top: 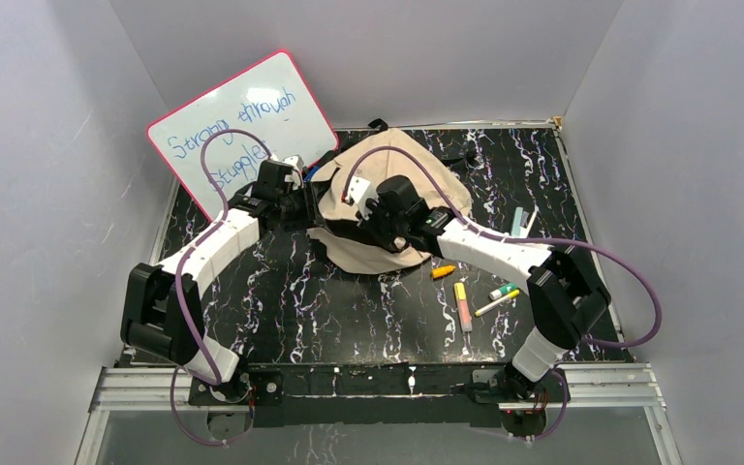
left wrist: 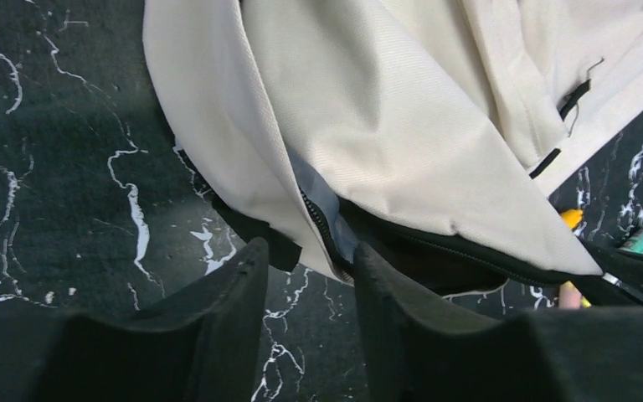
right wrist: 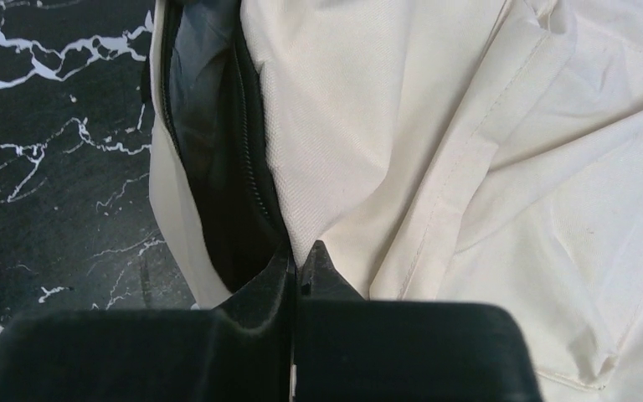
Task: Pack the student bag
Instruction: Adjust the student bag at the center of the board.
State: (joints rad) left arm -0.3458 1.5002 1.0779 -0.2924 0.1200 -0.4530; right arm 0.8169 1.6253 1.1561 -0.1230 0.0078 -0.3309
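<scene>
Beige student bag [top: 387, 155] — slumped flat, zipper partly open.

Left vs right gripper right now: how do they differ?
Jaws: the left gripper is open, fingers apart; the right gripper is shut, tips meeting.
Hold: the right gripper seems to pinch student bag fabric beside the open zipper; the left gripper clamps nothing, though the zipper edge runs toward its gap.
Place: left gripper at the bag's left side, right gripper over its middle.
Shared: both at the bag's opening.
</scene>
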